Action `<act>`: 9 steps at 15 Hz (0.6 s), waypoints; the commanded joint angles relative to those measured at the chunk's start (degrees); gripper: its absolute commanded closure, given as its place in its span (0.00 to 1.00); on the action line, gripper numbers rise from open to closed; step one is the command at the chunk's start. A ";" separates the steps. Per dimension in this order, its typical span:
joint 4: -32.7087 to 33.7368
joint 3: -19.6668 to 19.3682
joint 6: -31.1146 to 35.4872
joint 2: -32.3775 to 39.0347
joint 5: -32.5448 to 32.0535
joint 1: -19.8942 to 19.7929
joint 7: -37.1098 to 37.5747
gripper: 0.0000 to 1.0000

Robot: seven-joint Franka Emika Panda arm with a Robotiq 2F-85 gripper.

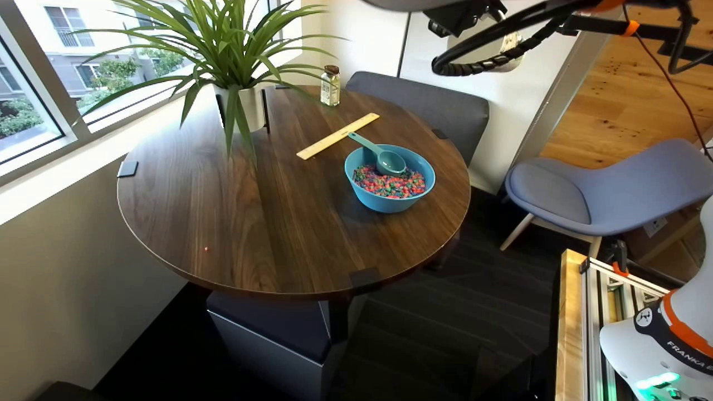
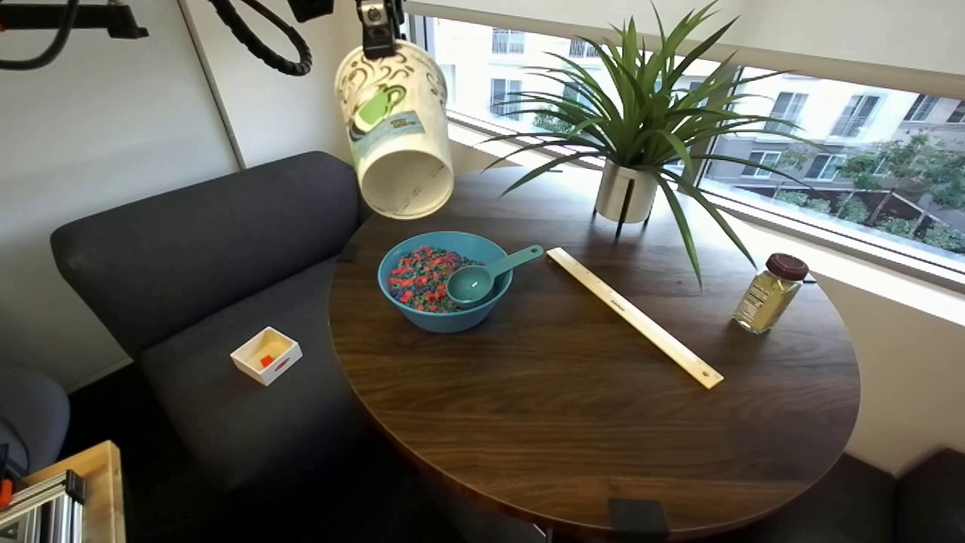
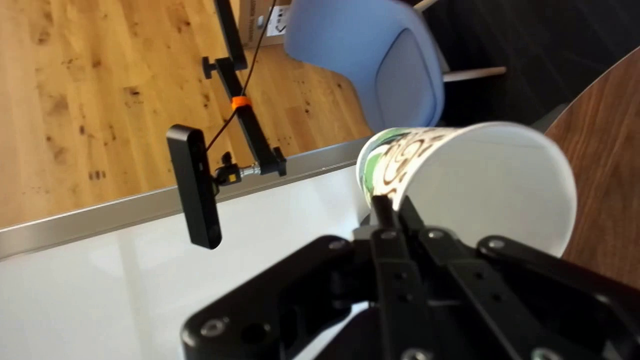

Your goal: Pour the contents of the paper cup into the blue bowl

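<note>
The paper cup (image 2: 399, 136) is held in the air, tilted, its base facing down and towards the camera in an exterior view. My gripper (image 2: 379, 34) is shut on the cup's rim. In the wrist view, the fingertips (image 3: 396, 210) pinch the rim of the cup (image 3: 492, 185); its visible inside is plain white, with no bits seen there. The cup (image 1: 508, 64) is partly hidden behind a cable in an exterior view. The blue bowl (image 1: 384, 201) stands on the table, below the cup in the picture (image 2: 445, 320). It holds red, green and blue bits and a teal scoop (image 2: 471, 285).
A wooden ruler (image 2: 633, 317) lies beside the bowl on the round table (image 2: 528, 422). A glass jar (image 2: 767, 298) and a potted plant (image 2: 627, 192) also stand there. A small white box (image 2: 266, 354) rests on the dark bench. A camera on a black mount (image 3: 195, 185) shows near the wall.
</note>
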 commanded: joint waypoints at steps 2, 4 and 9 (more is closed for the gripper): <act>2.16 1.20 0.36 -2.39 14.31 -1.18 4.71 0.99; 4.30 7.89 0.01 -3.02 18.79 -6.48 8.34 0.99; 8.48 3.21 5.83 -1.08 34.44 -6.39 11.57 0.99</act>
